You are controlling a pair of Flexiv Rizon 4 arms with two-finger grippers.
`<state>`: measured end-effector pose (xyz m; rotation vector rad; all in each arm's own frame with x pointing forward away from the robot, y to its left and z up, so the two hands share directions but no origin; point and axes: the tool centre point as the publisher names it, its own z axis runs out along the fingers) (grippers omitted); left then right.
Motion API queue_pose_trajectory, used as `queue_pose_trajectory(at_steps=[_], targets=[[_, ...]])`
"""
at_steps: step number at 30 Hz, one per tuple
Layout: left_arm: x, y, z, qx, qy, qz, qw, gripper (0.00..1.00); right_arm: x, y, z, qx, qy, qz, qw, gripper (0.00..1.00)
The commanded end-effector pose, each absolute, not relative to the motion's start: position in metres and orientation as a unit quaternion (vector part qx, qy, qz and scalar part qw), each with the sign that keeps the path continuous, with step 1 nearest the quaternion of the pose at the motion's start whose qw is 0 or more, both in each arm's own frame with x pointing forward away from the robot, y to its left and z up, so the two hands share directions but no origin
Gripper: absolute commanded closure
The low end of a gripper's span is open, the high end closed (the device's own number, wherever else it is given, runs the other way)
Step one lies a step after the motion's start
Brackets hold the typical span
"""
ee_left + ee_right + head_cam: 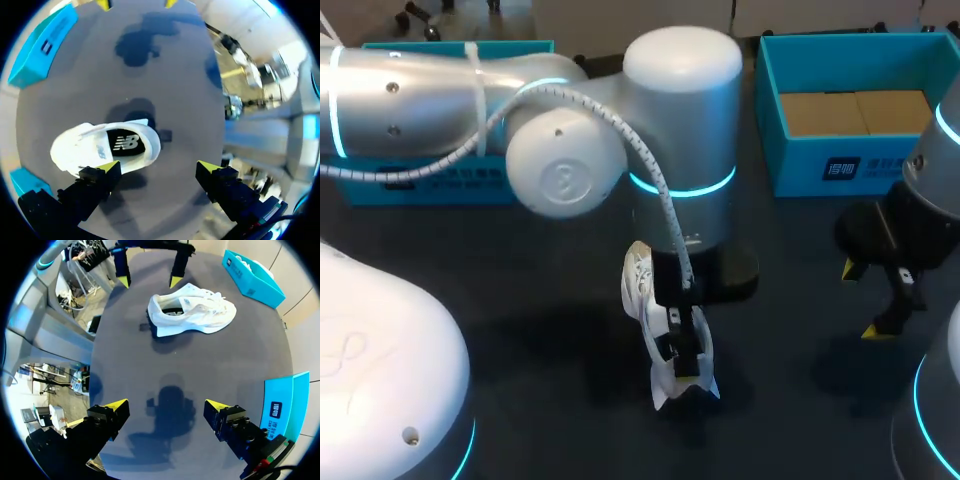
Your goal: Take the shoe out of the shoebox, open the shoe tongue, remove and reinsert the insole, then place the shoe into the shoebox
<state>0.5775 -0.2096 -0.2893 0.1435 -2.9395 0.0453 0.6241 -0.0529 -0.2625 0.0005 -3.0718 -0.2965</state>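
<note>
A: Closest in?

B: The left gripper (160, 167), splayed wide and gripping nothing. Hangs over the heel end of the white shoe (100, 147), with one yellow fingertip (111, 167) just beside the collar. Cannot tell whether touching.

A: And the shoe itself?

B: Out of the box, standing on its sole on the dark table (520, 340), near the middle. Opening upward, dark insole (125, 144) with a white logo visible inside. Toe pointing away, toward the far side.

A: Over on the right?

B: The right gripper (167, 405), likewise released, nothing between the fingers. Hovers above bare tabletop, well apart from the shoe, throwing a shadow straight below.

A: Farther back?

B: An open blue shoebox (850, 110) at the far right, brown cardboard lining the bottom. A second blue box (430, 185) at the far left, half hidden behind the left arm (440, 100), with something white inside as seen from the right wrist. Both boxes well apart from the shoe.
</note>
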Motion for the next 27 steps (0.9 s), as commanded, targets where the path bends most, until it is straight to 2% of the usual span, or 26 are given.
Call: queue_pose_trajectory(at_steps=[1,27], targets=[[0.577,-0.206,-0.305,0.085,-0.991,0.031,0.096,0.00,0.624,-0.053,-0.264,0.000,-0.995,-0.095,0.027,0.00],[0.565,-0.232,-0.354,0.058,-0.996,0.004,0.070,0.00,0.624,-0.053,-0.264,0.000,-0.995,-0.095,0.027,0.00]])
